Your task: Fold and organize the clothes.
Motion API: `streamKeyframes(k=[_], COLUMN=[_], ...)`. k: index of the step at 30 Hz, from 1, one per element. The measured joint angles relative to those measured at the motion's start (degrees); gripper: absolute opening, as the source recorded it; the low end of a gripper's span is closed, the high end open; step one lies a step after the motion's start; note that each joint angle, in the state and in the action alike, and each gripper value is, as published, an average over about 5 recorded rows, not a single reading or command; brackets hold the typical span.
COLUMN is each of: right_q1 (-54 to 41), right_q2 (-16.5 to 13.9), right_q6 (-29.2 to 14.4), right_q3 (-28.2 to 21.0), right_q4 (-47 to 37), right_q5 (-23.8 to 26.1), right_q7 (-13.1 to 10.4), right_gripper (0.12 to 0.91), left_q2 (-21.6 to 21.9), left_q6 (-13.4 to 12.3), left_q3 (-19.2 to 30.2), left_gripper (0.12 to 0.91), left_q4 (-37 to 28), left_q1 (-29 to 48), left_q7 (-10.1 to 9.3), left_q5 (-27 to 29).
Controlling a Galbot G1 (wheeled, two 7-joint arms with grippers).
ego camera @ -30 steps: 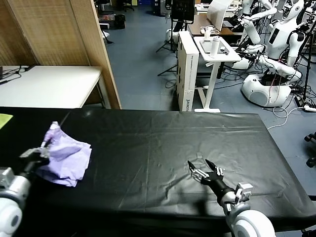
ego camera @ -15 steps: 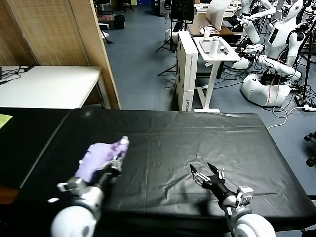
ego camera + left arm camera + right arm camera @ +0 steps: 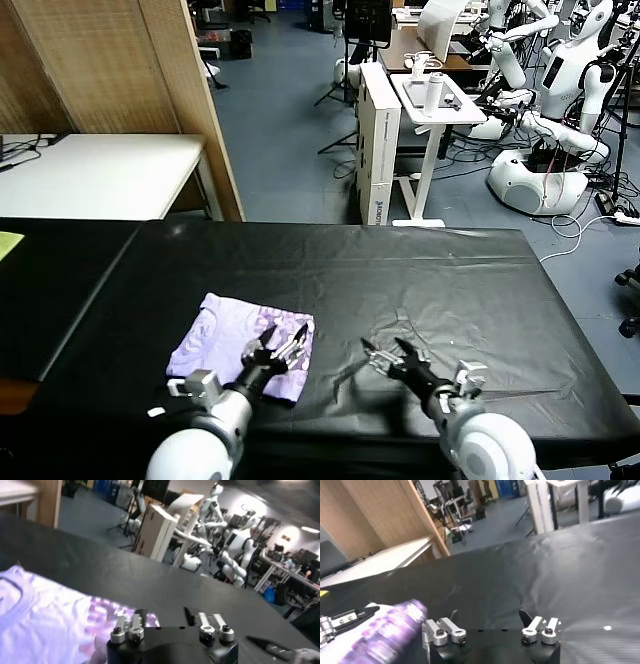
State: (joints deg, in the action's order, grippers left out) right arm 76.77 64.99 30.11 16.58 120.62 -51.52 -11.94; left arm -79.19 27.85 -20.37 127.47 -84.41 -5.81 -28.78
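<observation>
The lavender T-shirt [image 3: 228,337] lies folded on the black table [image 3: 420,270], left of centre, with its purple print facing up. It also shows in the left wrist view [image 3: 45,625] and the right wrist view [image 3: 385,630]. My left gripper [image 3: 278,348] is open and empty, low over the shirt's right edge [image 3: 164,616]. My right gripper [image 3: 390,356] is open and empty, low over bare table just right of the shirt [image 3: 487,616]. The left gripper also shows in the right wrist view [image 3: 340,622].
A small yellow-green cloth [image 3: 8,243] lies at the far left edge. A white table [image 3: 100,170] and a wooden partition [image 3: 130,70] stand behind on the left. A white cart [image 3: 430,110] and white robots [image 3: 560,110] stand beyond the table's far edge.
My left gripper carried the shirt from the table's far left toward the middle and let it go; the shirt now lies flat and folded. My right gripper moved slightly left.
</observation>
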Motion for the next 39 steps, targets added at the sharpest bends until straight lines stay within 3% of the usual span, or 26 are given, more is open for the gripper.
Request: streamKeyframes(k=[3, 10, 16, 19, 27, 30, 39], right_q1=[-3.26, -9.63, -11.24, -11.31, -11.67, -12.03, -14.95], right_q2=[1.13, 4.87, 6.88, 7.15, 6.67, 5.66, -1.15], right_q6=[0.46, 0.60, 0.49, 0.37, 0.21, 0.39, 3.95], right_q3=[-3.75, -11.81, -15.16, -15.72, -15.23, -14.33, -9.86], right_q4=[-1.40, -6.10, -8.89, -9.69, -10.10, -9.91, -11.29], right_q5=[-1.19, -2.60, -3.21, -3.21, -2.42, -1.31, 3.65], right_q7=[-0.82, -1.75, -2.25, -2.26, -2.20, -2.18, 0.00], right_gripper=[0.907, 0.907, 0.887, 0.778, 0.281, 0.161, 0.143], left_q2=[1.64, 2.91, 2.45, 2.47, 2.47, 2.49, 2.50], left_q6=[-0.81, -1.21, -1.12, -1.21, -1.78, -1.92, -2.38], left_q3=[-1.82, -4.45, -5.51, -6.15, -7.38, -7.68, -7.75], left_gripper=[0.899, 0.907, 0.907, 0.907, 0.907, 0.907, 0.907], left_q4=[1.54, 2.69, 2.44, 2.51, 2.70, 2.67, 1.96], left_q1=[-0.20, -1.60, -1.93, -2.02, -2.48, -2.68, -2.73], left_q7=[-0.24, -0.40, -0.30, -0.17, 0.22, 0.23, 0.34], left_q5=[0.02, 0.99, 1.56, 1.54, 1.50, 1.51, 1.72])
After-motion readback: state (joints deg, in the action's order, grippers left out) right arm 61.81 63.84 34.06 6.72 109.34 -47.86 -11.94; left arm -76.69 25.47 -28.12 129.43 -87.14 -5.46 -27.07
